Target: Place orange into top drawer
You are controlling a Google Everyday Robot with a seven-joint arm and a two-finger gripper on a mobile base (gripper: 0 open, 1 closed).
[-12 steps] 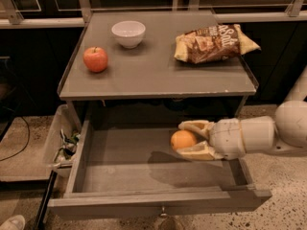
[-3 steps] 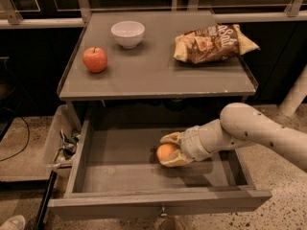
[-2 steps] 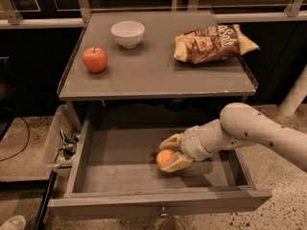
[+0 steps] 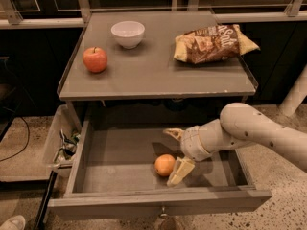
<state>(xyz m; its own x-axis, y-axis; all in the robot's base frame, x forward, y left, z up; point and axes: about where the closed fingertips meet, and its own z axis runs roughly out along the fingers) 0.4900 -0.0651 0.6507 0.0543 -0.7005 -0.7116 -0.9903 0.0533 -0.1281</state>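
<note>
Orange [image 4: 164, 165] lying in the open top drawer [image 4: 120, 159], next to the gripper [image 4: 169, 157].
The orange rests on the drawer floor near the front wall. The gripper is low inside the drawer with its jaws spread wide, and the nearer finger is just beside the fruit. The table [image 4: 153, 78] above holds an apple [image 4: 95, 59], a bowl [image 4: 127, 33] and a chip bag [image 4: 211, 44].

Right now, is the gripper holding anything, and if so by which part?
Nothing is held. The gripper is inside the top drawer with its fingers spread open; the orange lies on the drawer bottom beside the lower finger.
</note>
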